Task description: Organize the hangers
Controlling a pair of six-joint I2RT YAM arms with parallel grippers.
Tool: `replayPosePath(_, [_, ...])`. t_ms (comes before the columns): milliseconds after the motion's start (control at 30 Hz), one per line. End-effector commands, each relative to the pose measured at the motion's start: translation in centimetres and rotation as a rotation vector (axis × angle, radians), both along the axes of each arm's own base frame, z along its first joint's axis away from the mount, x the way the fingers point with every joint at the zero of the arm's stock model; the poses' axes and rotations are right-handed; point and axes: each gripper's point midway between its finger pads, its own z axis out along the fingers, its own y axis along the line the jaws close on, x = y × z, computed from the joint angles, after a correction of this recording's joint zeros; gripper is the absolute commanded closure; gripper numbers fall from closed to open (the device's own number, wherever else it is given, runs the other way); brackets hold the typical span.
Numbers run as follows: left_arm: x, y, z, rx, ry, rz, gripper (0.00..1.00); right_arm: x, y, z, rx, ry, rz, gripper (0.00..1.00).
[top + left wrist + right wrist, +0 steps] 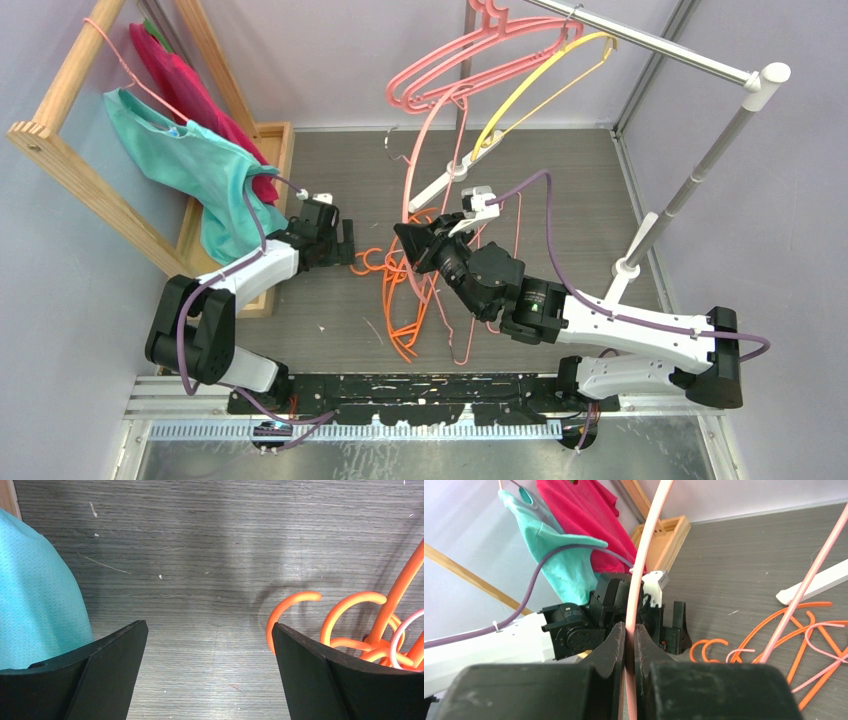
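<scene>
Two pink hangers [450, 62] and a yellow hanger [540, 82] hang on the silver rail [650, 42]. Orange hangers [400, 300] and pink ones lie tangled on the grey floor mid-table. My right gripper [408, 238] is shut on the rod of a pink hanger [412, 160], which rises upward in the right wrist view [644, 560] from between the fingertips [630, 629]. My left gripper [350, 243] is open and empty, low over the floor just left of the orange hooks [292, 605]; its fingers [115, 645] stand wide apart.
A wooden frame [60, 120] at left carries a pink hanger with teal cloth [200, 165] and a red garment [190, 85]. A wooden tray [275, 140] lies beneath. The rail's white post [700, 170] and foot [440, 185] stand to the right.
</scene>
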Motion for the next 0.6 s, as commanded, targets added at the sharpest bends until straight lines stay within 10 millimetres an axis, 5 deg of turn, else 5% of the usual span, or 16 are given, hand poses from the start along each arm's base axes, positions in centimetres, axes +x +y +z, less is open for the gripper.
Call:
replayPosePath(0, [0.8, -0.5, 1.7, -0.036, -0.062, 0.001, 0.02, 0.6, -2.1, 5.9, 0.164, -0.088, -0.084, 0.99])
replayPosePath(567, [0.9, -0.6, 1.4, -0.034, -0.053, -0.002, 0.02, 6.7, -5.8, 11.8, 0.233, -0.205, -0.283, 0.99])
